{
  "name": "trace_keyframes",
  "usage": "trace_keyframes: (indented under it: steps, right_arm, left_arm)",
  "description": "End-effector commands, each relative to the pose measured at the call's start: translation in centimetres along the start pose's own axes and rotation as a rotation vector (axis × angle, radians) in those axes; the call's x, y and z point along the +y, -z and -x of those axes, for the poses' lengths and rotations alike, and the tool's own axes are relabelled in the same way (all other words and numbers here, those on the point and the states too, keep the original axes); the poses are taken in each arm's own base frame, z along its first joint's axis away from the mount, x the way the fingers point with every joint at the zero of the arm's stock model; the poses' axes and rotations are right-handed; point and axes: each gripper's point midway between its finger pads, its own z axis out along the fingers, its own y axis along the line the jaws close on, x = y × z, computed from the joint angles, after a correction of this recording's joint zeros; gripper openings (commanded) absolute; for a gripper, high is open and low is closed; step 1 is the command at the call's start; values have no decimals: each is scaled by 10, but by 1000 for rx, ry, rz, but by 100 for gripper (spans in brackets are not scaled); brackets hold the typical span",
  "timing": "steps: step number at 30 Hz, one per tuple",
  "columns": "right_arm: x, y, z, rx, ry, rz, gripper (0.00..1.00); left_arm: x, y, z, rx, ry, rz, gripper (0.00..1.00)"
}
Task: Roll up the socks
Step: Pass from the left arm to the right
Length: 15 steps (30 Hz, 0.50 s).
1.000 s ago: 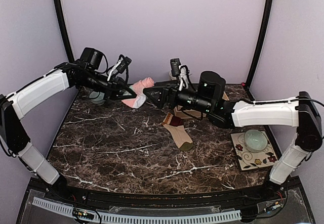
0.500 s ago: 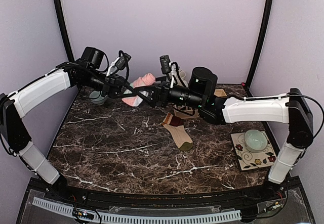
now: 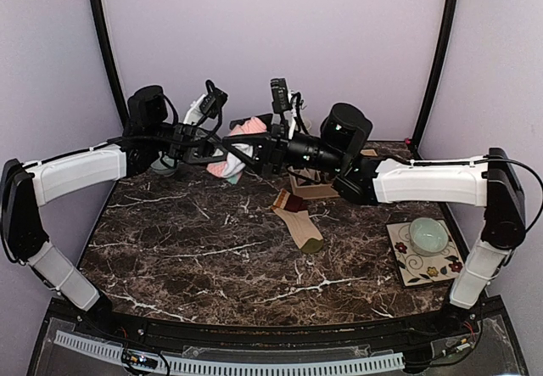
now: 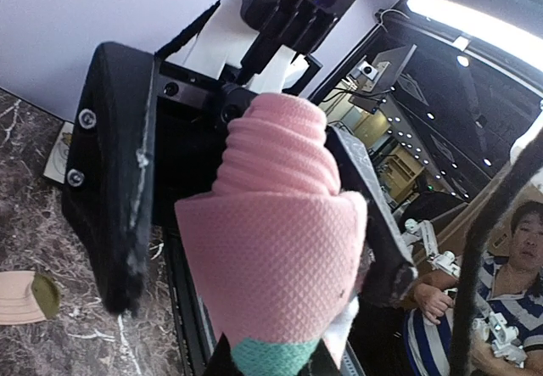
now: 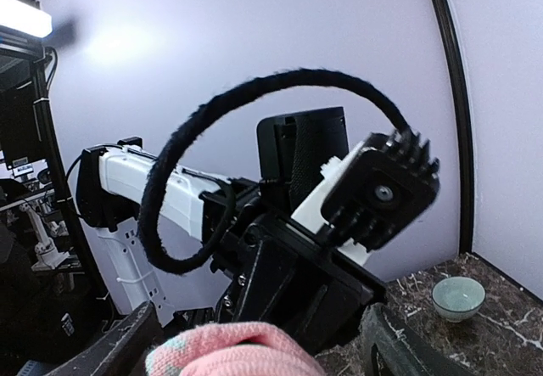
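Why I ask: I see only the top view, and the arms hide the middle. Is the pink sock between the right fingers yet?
Observer: Yes. The left wrist view shows the pink sock between the right fingers, which stand apart on either side.
Operator: Is its end rolled?
Observer: Its upper end is bunched into ribbed folds there.
Operator: Who holds it?
Observer: The left fingers, at its lower end by a green patch.
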Motion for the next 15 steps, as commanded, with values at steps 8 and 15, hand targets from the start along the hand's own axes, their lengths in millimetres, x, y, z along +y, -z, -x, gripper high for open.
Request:
trace_keyframes:
  steps: [8, 15]
  right_arm:
    - [44, -4, 30, -94, 35, 215, 45]
    - [49, 5, 24, -58, -11, 268, 44]
  left_arm:
    - [-87, -14, 1, 186, -163, -146, 0]
    - [-100, -16, 11, 184, -196, -150, 0]
